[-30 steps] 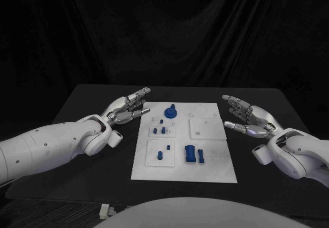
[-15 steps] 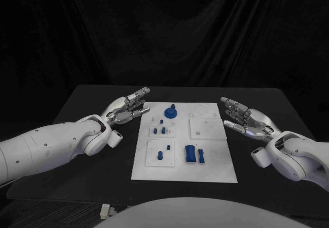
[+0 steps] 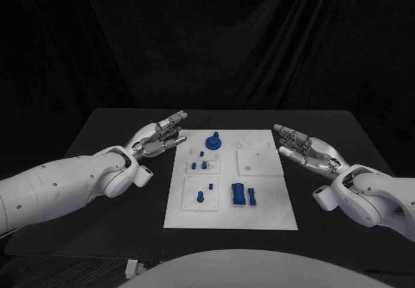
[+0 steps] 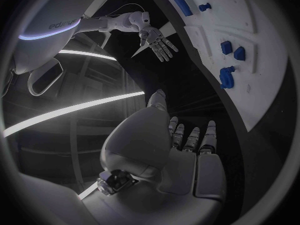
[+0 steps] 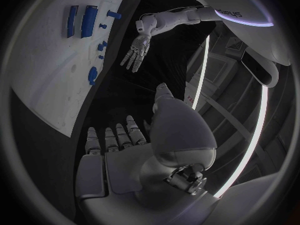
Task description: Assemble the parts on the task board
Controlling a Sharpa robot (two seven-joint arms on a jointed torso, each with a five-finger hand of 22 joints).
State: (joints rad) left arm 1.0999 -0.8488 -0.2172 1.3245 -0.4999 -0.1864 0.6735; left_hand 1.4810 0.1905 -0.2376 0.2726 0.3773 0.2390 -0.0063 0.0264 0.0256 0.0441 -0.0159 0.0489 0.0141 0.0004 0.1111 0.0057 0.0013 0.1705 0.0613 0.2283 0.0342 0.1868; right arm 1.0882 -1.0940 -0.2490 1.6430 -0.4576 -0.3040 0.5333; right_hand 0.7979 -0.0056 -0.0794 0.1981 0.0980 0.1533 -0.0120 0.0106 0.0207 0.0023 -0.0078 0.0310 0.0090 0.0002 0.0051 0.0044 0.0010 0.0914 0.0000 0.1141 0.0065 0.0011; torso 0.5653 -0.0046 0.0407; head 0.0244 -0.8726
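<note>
The white task board (image 3: 268, 204) lies in the middle of the black table. On it sit a round blue part (image 3: 213, 142) at the far end, small blue pegs (image 3: 201, 164) in the middle left, one peg (image 3: 201, 195) lower down, and two blue blocks (image 3: 238, 194) side by side near the centre. My left hand (image 3: 160, 137) hovers just left of the board's far corner, fingers spread, holding nothing. My right hand (image 3: 304, 150) hovers just right of the board, palm facing inward and down, fingers apart and empty. The blue parts (image 4: 229, 47) and board (image 5: 44, 80) also appear in the wrist views.
The black table (image 3: 95, 198) extends on both sides of the board. A dark curtain hangs behind it. Each wrist view shows the opposite hand: the right hand (image 4: 158, 41) and the left hand (image 5: 136, 51), both with fingers spread.
My right hand has drifted left, closer to the board's right edge. The left hand and the parts have stayed put.
</note>
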